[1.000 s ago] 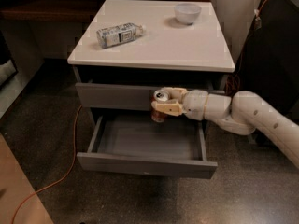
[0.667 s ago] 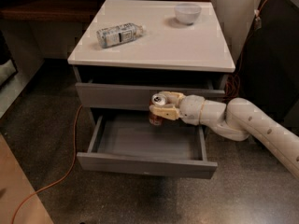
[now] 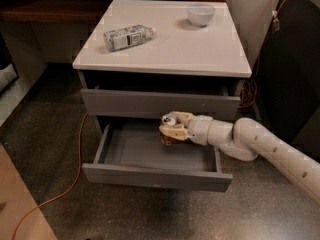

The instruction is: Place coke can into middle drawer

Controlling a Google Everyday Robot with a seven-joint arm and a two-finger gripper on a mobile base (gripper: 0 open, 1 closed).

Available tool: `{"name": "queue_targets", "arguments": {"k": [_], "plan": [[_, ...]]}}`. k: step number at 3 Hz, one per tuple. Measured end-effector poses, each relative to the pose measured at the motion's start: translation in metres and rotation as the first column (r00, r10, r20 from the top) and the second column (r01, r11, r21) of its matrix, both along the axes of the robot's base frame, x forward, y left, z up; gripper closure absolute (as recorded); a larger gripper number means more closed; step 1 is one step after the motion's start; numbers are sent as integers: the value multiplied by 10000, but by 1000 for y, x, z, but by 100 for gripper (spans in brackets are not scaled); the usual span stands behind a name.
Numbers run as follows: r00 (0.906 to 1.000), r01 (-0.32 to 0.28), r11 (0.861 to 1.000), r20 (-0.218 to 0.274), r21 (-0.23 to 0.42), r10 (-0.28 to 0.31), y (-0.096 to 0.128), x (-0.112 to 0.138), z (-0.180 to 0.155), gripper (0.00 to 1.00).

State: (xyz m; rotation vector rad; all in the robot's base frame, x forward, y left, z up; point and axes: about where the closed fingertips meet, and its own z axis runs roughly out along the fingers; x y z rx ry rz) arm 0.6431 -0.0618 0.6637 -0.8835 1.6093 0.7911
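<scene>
Since a second ago the end effector (image 3: 172, 129) has come down and a little to the left, from level with the top drawer (image 3: 160, 104) front to just below its lower edge, over the open middle drawer (image 3: 150, 176). It is clamped around the coke can (image 3: 167, 139), which stands upright in its grip above the right half of the drawer's grey floor, silver top up. From where I stand the main risk is letting go too soon. If the can is not yet on the floor it may drop, tip over and roll about in the shallow drawer. The can's top also sits close under the top drawer front, so a lift or a tilt could knock it there and twist it in the grip. The arm (image 3: 280, 151) reaches in over the drawer's right wall and could nudge the drawer if it sinks further. I cannot tell whether the can's base touches the floor, since the fingers cover most of its body. The back of the drawer is in shadow, the lowest drawer is hidden behind the open one, and the arm is cut off at the right edge.
</scene>
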Motion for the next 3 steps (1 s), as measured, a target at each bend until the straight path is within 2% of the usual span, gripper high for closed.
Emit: {"name": "queue_targets", "arguments": {"k": [1, 3], "plan": [[9995, 280, 9993, -106, -248, -283, -4, 10, -42, 100], [9998, 133, 9987, -168, -502, -141, -2, 28, -110, 100]]}}
